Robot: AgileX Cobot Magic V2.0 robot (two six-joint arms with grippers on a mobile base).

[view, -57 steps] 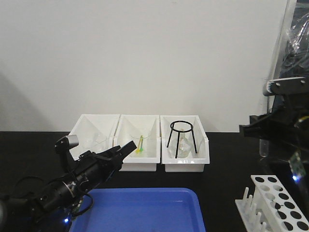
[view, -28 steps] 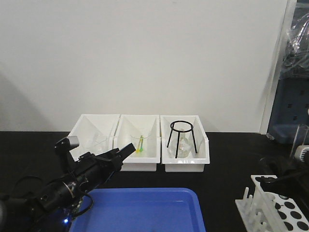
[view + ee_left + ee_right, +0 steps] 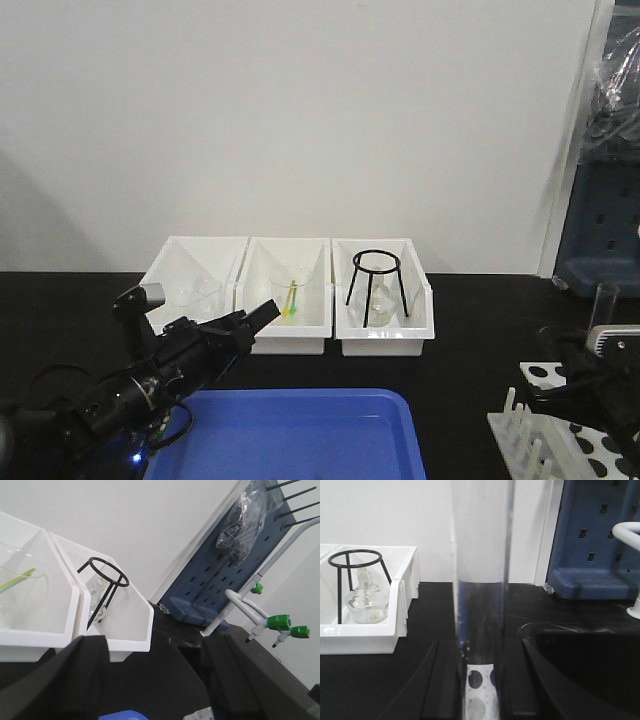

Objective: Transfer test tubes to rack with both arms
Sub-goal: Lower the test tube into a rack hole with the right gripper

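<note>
My right hand [image 3: 479, 680] clamps slender clear glass test tube [image 3: 480, 570] upright, lined over white holed plastic rack [image 3: 479, 702] at 6 o'clock; left hand [image 3: 155, 667] spread, empty.

Laboratory bench. Black surface [image 3: 480, 330]; white bins [image 3: 290, 342] of glassware; wire tripod [image 3: 367, 298] over a small flask [image 3: 366, 597]; white tube rack [image 3: 548, 432]; blue pegboard [image 3: 235, 565]; green-handled taps [image 3: 279, 622]; dark basin [image 3: 585, 655], probably a sink.

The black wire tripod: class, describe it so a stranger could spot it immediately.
Find the three white bins along the wall. In the rightmost bin stands the black wire tripod, the only dark ringed frame, straddling a small glass flask.
</note>
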